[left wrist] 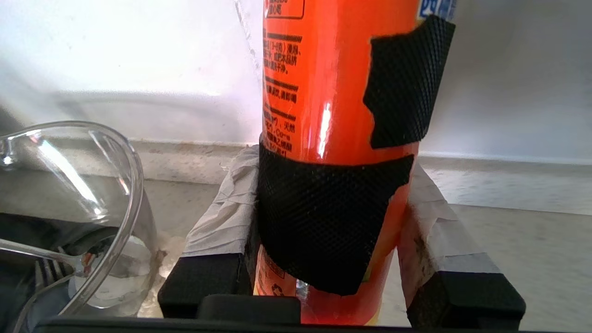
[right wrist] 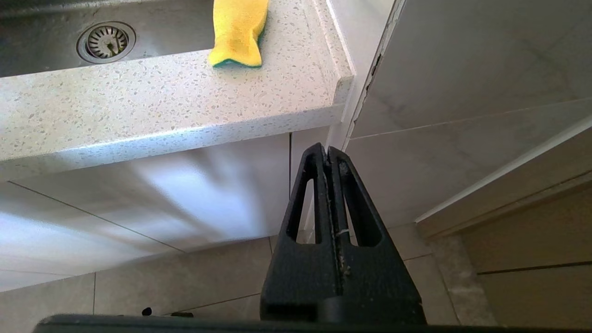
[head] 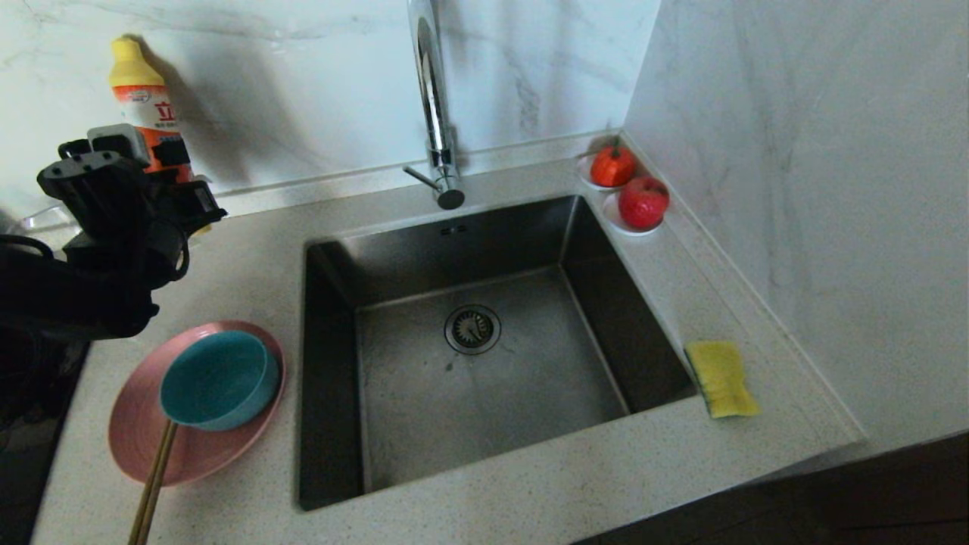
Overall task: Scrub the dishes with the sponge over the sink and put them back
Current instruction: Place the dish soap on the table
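A pink plate [head: 136, 424] lies on the counter left of the sink [head: 530, 393]. In it sits a teal bowl [head: 219, 378], with wooden chopsticks [head: 155, 484] sticking out from under it toward the front edge. The yellow sponge [head: 721, 377] [right wrist: 238, 32] lies on the counter right of the sink. My left gripper [head: 182, 178] [left wrist: 330, 166] is at the back left, its taped fingers [left wrist: 222, 208] closed on both sides of an upright orange detergent bottle [head: 140, 94] [left wrist: 323, 92]. My right gripper [right wrist: 327, 150] hangs shut and empty below the counter's front edge.
A clear glass bowl [left wrist: 92, 194] stands beside the bottle. The chrome tap [head: 431, 98] rises behind the sink, above the drain [head: 472, 328]. Two white saucers with red fruit [head: 642, 203] sit in the back right corner against the marble wall.
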Controlling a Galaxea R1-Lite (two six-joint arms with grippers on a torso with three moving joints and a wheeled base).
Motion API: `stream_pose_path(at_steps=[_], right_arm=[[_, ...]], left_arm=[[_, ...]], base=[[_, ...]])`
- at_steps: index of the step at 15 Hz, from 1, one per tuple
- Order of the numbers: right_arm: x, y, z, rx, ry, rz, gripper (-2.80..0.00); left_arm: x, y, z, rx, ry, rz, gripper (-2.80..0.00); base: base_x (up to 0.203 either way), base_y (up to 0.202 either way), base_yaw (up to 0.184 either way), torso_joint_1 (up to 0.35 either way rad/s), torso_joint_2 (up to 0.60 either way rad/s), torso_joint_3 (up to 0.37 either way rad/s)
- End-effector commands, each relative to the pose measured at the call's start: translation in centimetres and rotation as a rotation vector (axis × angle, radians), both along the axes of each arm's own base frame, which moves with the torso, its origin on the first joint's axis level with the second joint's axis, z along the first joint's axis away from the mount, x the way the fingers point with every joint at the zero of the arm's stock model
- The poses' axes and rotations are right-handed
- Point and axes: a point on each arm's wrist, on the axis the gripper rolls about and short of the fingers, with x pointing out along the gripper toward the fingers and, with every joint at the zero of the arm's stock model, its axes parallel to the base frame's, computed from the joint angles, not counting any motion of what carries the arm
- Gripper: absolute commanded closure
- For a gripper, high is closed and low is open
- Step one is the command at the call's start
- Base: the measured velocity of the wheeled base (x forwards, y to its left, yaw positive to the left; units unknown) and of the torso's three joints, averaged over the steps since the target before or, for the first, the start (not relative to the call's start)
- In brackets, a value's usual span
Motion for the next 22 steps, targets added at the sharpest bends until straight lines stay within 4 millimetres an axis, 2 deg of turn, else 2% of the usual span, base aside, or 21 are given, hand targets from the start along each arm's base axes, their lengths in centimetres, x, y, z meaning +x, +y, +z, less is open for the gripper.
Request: stream_pose_path(at_steps=[1,6,14,19,22], right_arm=[[0.0,0.0,0.0,0.0,0.002,0.0,0.0],[0.0,0.0,0.0,-0.001,0.002,-0.001,0.0],[0.0,0.0,0.0,0.0,0.002,0.0,0.0],[0.0,0.0,0.0,-0.001,0.0,0.0,0.0],[0.0,0.0,0.0,-0.001,0.0,0.0,0.0]], left_arm=[[0.9,0.2,-0.9,-0.001,0.014,0.032,0.0],[2.1,0.5,-1.8,-0.022,0.067,0.131,0.0],[3.6,0.4,-2.0,-0.034,0.068,0.147,0.0],[4.5,-0.6,-1.5,-0.067,0.057,0.153,0.0],[5.0,-1.1,-1.0,-0.123,-0.007,0.182,0.0]], base=[[0.0,0.0,0.0,0.0,0.0,0.0],[0.0,0.0,0.0,0.0,0.0,0.0],[0.0,0.0,0.0,0.0,0.0,0.0],[0.0,0.0,0.0,0.0,0.0,0.0],[0.0,0.0,0.0,0.0,0.0,0.0]])
